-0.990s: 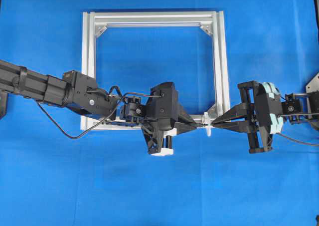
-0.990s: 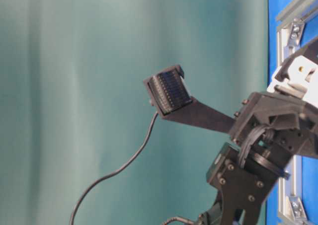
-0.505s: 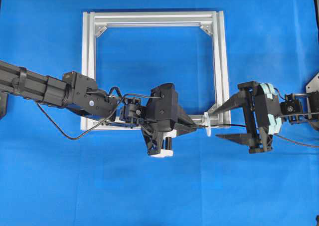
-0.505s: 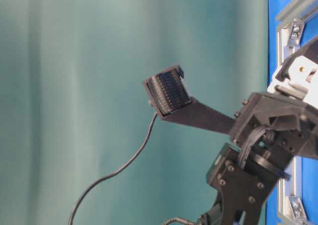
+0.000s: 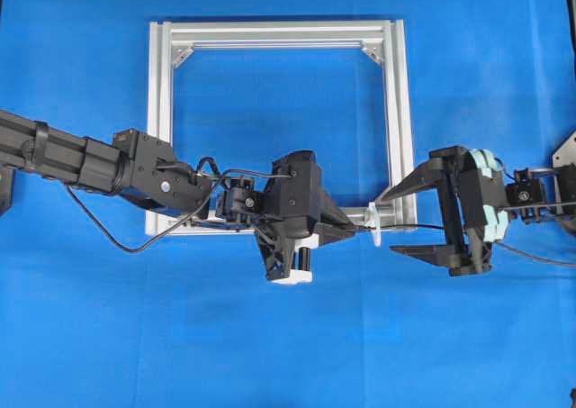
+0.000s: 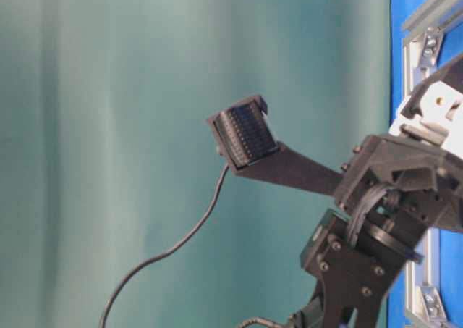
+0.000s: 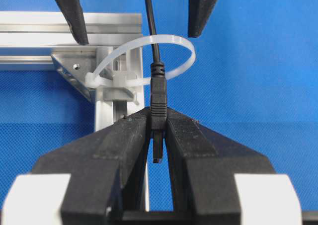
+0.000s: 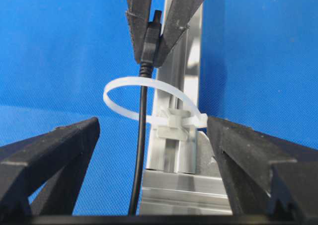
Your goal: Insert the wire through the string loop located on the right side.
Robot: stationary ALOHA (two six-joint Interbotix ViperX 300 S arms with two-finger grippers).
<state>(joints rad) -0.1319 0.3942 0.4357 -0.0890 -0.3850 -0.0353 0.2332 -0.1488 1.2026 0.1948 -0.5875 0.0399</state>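
pinching the wire (image 7: 158, 98) threaded through the string loop (image 7: 149, 56), left fingers (image 7: 119, 145) hide its tip; right fingers (image 8: 54, 150) apart.

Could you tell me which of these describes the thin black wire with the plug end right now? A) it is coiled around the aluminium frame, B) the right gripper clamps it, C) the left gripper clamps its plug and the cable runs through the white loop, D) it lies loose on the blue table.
C: the left gripper is shut on the plug of the thin black wire, whose cable passes through the white plastic-tie loop; the right gripper stands open.
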